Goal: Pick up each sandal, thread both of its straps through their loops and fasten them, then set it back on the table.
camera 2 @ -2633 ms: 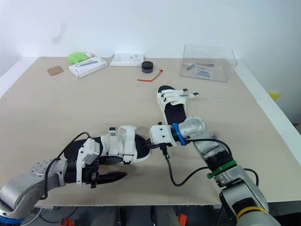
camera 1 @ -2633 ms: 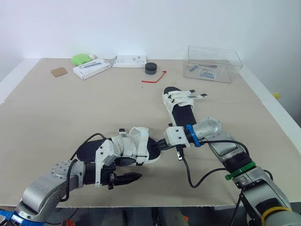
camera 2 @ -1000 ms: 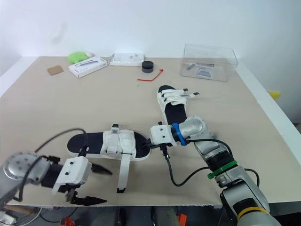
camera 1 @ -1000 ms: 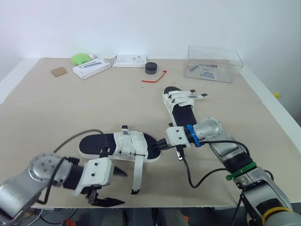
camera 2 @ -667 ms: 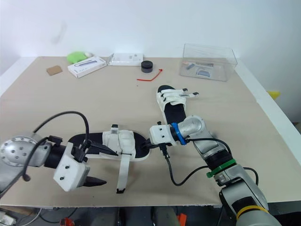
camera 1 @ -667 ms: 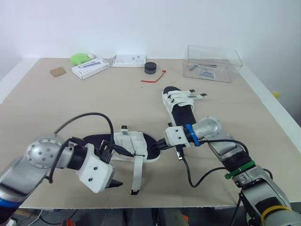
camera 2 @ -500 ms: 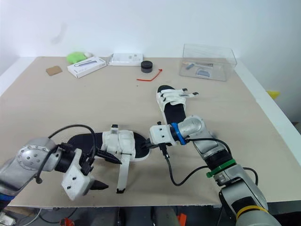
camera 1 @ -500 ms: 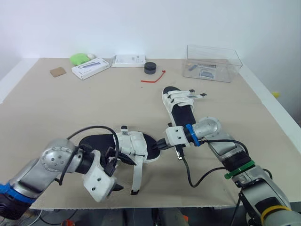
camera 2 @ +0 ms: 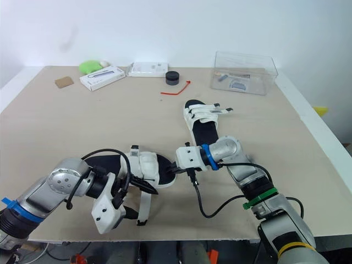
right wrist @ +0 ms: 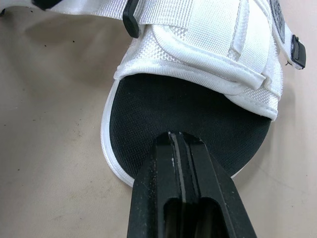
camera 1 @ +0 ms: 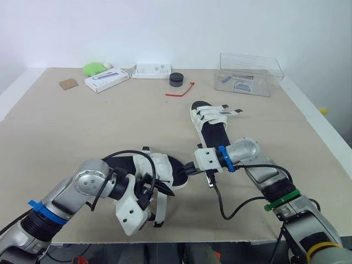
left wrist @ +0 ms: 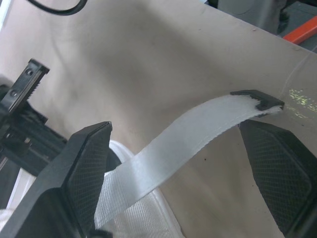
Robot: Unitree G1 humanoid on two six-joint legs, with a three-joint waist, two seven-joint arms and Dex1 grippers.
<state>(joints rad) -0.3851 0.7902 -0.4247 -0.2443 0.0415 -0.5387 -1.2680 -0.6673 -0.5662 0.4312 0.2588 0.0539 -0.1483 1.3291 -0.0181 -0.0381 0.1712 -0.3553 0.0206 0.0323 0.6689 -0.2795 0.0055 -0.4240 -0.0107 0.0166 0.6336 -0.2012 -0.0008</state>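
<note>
Two sandals (camera 1: 210, 125) on beige table (camera 1: 82, 126); white wall (camera 1: 165, 27) behind.

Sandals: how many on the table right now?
2. The near sandal lies by the front edge, its toe at the right gripper. The far sandal lies farther back, right of centre. None appear hidden.

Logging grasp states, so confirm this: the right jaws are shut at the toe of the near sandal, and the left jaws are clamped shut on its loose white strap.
The left jaws are not shut: they stand wide open, the loose white strap passing between them, as the left wrist view shows. The right jaws are shut at the toe of the near sandal.
</note>
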